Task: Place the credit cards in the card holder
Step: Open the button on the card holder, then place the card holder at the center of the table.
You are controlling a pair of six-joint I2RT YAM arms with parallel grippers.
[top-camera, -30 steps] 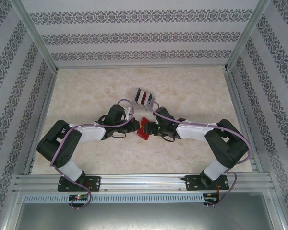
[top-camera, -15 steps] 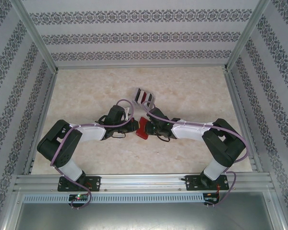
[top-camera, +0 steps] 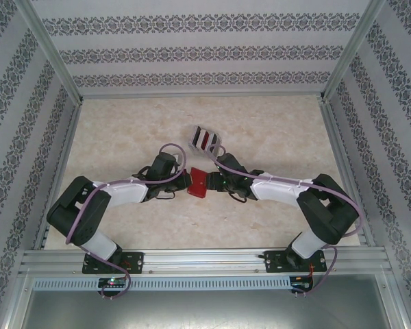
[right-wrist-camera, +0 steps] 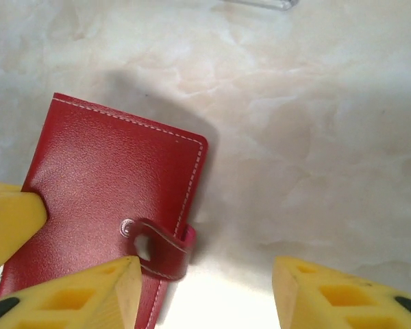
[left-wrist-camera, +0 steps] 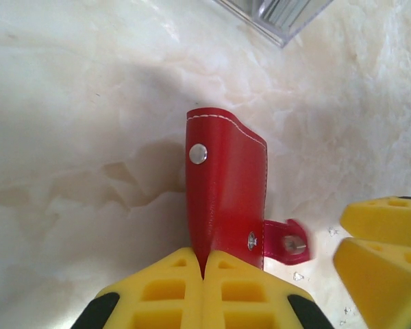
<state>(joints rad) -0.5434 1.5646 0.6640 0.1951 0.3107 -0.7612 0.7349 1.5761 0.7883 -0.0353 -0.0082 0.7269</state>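
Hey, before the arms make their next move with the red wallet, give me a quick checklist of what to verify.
1. Left gripper shut on the card holder edge: ok.
2. Snap tab undone: ok.
3. Right gripper open beside the tab: ok.
4. Card holder opened flat: not ok, folded shut.
5. Credit cards standing in the clear stand, in neither gripper: ok.

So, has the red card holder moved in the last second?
Yes. In the top view the card holder has shifted slightly left relative to the clear stand behind it, and now shows a broader red face.
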